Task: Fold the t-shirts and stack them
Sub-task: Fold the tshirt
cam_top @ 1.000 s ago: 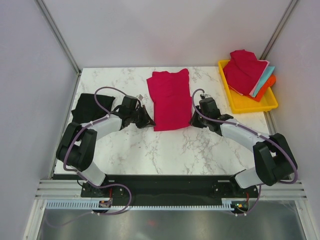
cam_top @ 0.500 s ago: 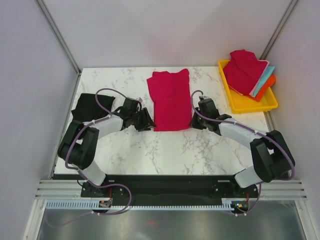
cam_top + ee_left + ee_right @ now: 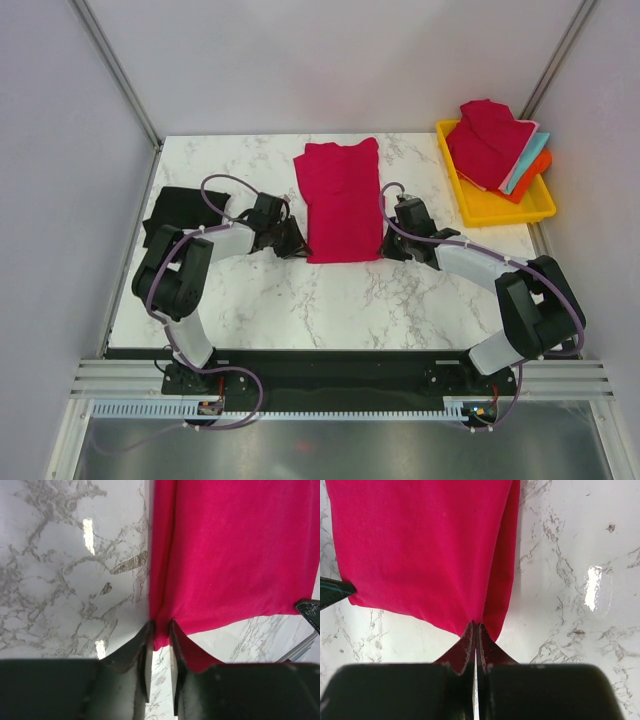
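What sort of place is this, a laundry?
Probably a robot test booth, not a laundry: plain grey walls boxing in a marble-patterned table, two black-and-white robot arms bolted at its near edge, a yellow plastic tray of piled t-shirts.

— What is the right hand doing?
— Its two fingers are pressed together, the tips pinching the near edge of the crimson t-shirt, just where a folded-over strip along the cloth's right side meets the main panel.
— And the shirt itself?
— It lies flat on the white marbled bench, filling the upper left.
— Anything else?
— A dark pointed tip touches the shirt's near left corner.
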